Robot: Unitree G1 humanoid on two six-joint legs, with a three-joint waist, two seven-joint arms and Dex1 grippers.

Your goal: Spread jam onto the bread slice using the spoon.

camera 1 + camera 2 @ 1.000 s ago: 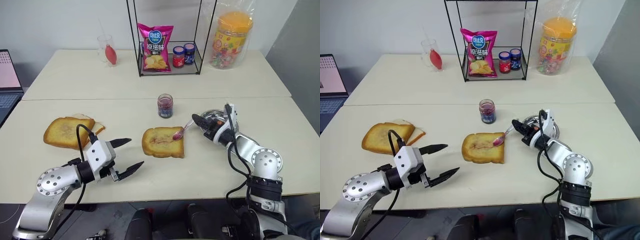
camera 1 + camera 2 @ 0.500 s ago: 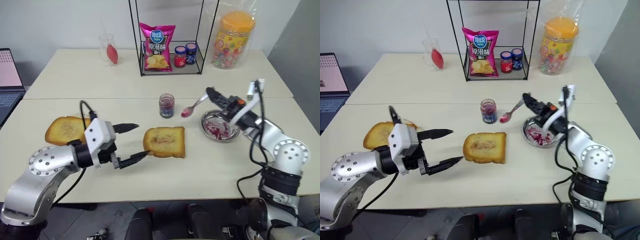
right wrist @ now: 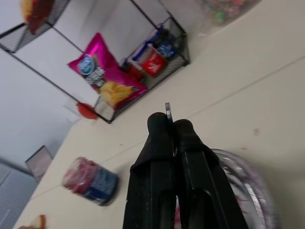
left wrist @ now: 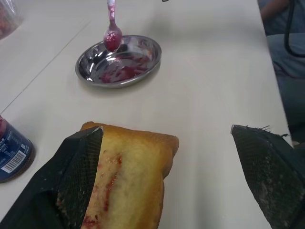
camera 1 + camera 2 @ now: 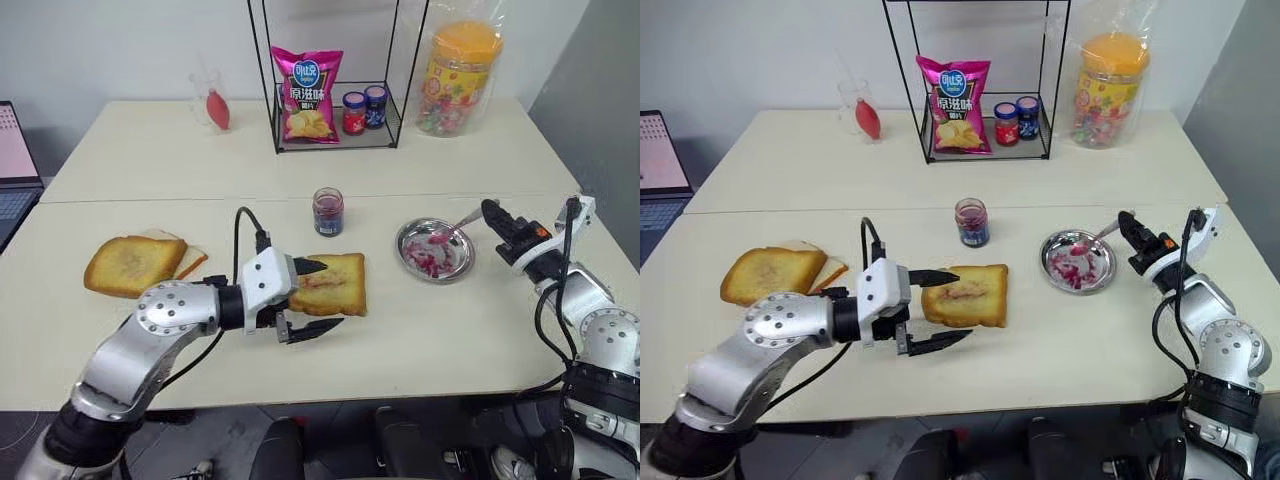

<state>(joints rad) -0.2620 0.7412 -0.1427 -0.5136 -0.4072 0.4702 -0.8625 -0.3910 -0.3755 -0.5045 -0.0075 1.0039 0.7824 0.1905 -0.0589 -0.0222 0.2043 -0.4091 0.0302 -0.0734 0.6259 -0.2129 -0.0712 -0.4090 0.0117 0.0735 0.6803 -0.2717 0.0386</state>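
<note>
The bread slice (image 5: 335, 283) lies mid-table with a thin streak of jam on its face. My left gripper (image 5: 330, 294) is open around the slice's near left corner. One finger (image 4: 76, 176) is at the slice's edge and the other (image 4: 271, 176) stands off over bare table. I cannot tell whether they touch the slice. My right gripper (image 5: 490, 211) is shut on the handle of the spoon (image 5: 1098, 234). Its jam-coated bowl (image 4: 113, 40) hangs over the smeared metal dish (image 5: 405, 245). The jam jar (image 5: 327, 212) stands open behind the bread.
A second toast on a pale slice (image 5: 125, 265) lies to the left. At the back a wire rack (image 5: 395, 130) holds a chips bag (image 5: 307, 80) and two small lidded jars (image 5: 364, 108). A candy jar (image 5: 460, 75) and a glass (image 5: 210, 100) stand there too. A laptop (image 5: 10, 170) is at the left edge.
My right gripper carried the spoon off the bread, up and to the right, to above the metal dish. My left gripper moved right, up to the bread's corner.
</note>
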